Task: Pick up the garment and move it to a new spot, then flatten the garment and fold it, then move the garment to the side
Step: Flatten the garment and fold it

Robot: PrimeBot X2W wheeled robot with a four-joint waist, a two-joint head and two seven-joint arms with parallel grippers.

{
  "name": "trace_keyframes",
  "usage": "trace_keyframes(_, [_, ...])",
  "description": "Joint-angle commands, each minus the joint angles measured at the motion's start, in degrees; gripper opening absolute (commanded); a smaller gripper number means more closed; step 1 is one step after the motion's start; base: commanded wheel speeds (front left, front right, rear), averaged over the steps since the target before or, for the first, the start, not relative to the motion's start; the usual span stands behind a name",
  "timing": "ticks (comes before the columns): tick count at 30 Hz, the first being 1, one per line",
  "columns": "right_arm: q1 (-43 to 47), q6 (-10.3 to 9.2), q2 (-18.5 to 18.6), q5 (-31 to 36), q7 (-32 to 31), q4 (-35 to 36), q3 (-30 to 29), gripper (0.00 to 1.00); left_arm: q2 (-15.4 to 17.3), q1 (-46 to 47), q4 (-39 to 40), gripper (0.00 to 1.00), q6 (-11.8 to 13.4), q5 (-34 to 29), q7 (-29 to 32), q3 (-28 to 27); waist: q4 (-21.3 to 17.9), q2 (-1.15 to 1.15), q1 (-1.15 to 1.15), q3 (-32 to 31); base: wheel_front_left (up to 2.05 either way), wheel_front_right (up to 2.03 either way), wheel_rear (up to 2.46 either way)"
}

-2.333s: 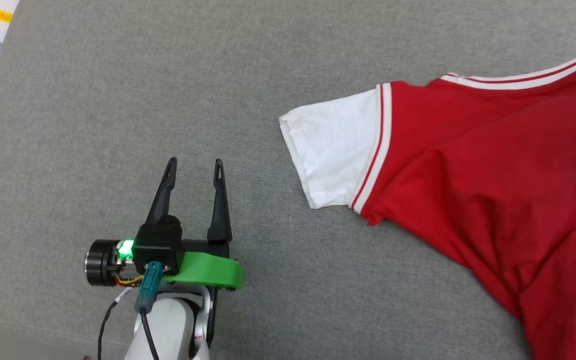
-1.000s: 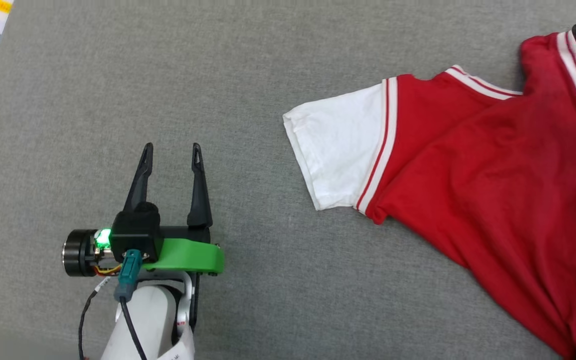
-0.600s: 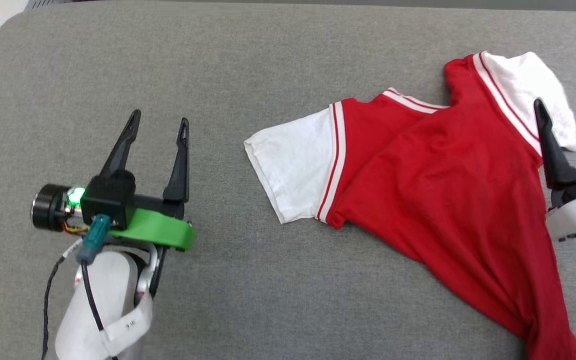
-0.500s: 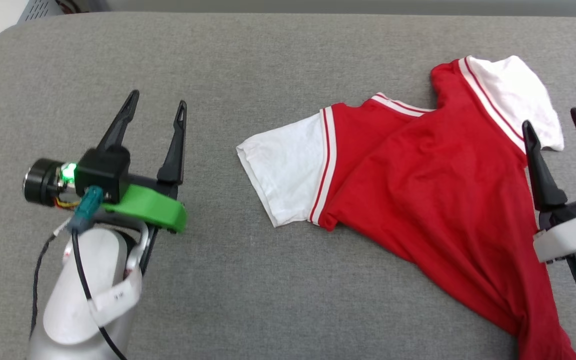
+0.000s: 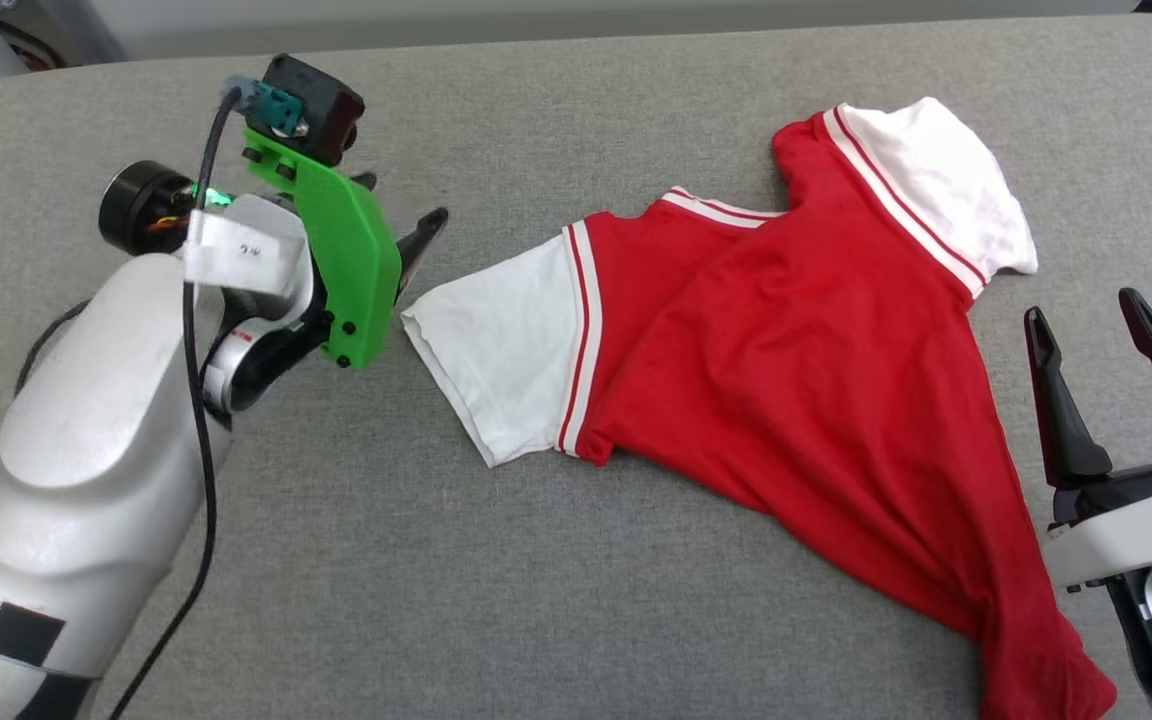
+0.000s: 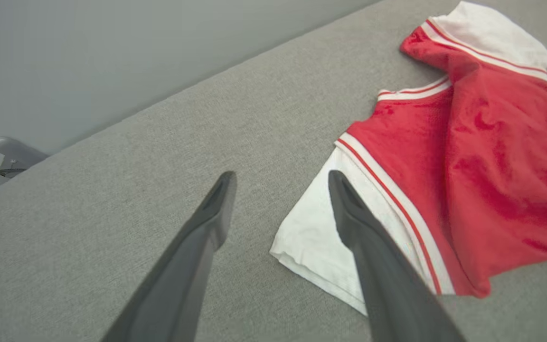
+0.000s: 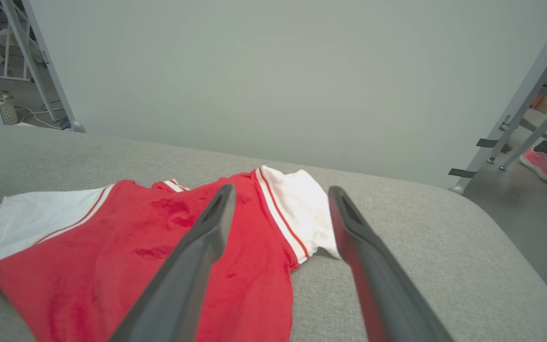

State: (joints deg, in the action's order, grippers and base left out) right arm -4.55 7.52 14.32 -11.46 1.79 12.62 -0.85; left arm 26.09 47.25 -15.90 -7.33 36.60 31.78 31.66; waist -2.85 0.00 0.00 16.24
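While the shirt (image 5: 816, 400) lies rumpled on the grey desk (image 5: 536, 600), its white sleeve (image 6: 316, 247) sits just beside the open left tool (image 6: 280, 176), and the open right tool (image 5: 1082, 308) hovers beside the opposite edge.

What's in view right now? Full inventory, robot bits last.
garment: 1, red with white sleeves and striped trim, lying rumpled on the surface's right half
padded surface: 1, grey, under everything
wall: 1, pale grey, behind the surface
metal frame legs: several, grey, on the floor beside the surface
person's foot: 1, pink shoe, on the floor by those legs
left tool: 1, dark fingers, open, beside the garment's white sleeve
right tool: 1, dark fingers, open, right of the garment, holding nothing
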Motion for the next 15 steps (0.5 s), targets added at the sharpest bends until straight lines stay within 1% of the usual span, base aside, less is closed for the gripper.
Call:
trace_keyframes(1, [0.2, -0.03, -0.3, 0.5, 0.4, 0.1, 0.4, 1.0, 1.6, 1.8, -1.1, 1.0, -0.1, 2.0, 3.0, 2.6, -1.1, 0.0, 0.0, 1.1, 0.0, 0.0, 0.0])
trace_keyframes(3, [-0.3, -0.03, -0.4, 0.6, 0.5, -0.1, 0.7, 1.0, 2.9, 3.7, -3.1, 1.0, -0.1, 4.0, 6.1, 5.7, -1.8, 0.0, 0.0, 1.7, 0.0, 0.0, 0.0])
trace_keyframes(6, [-1.3, -0.03, -0.3, 0.5, 0.4, -0.6, 1.5, 1.0, 4.3, 5.8, -6.1, 1.0, -0.1, 5.1, 8.4, 10.5, -2.9, 0.0, 0.0, 2.7, 0.0, 0.0, 0.0])
trace_keyframes(8, [-2.1, -0.03, -0.3, 0.5, 0.6, -0.9, 1.7, 1.0, 4.6, 6.8, -8.1, 1.0, -0.1, 5.8, 8.8, 13.0, -3.5, 0.0, 0.0, 3.4, 0.0, 0.0, 0.0])
trace_keyframes(9, [-2.9, -0.03, -0.3, 0.5, 0.9, -1.3, 1.7, 1.0, 4.6, 8.0, -11.3, 1.0, -0.1, 6.4, 8.5, 16.8, -4.1, 0.0, 0.0, 4.6, 0.0, 0.0, 0.0])
trace_keyframes(12, [-3.5, -0.03, -0.3, 0.5, 1.1, -1.8, 2.0, 1.0, 4.0, 8.5, -14.5, 1.0, -0.1, 8.0, 8.8, 19.9, -4.5, 0.0, 0.0, 5.5, 0.0, 0.0, 0.0])
trace_keyframes(15, [-4.2, -0.03, -0.2, 0.4, 1.2, -2.3, 2.4, 1.0, 4.1, 8.9, -17.0, 1.0, -0.1, 8.6, 8.7, 24.0, -4.9, 0.0, 0.0, 6.1, 0.0, 0.0, 0.0])
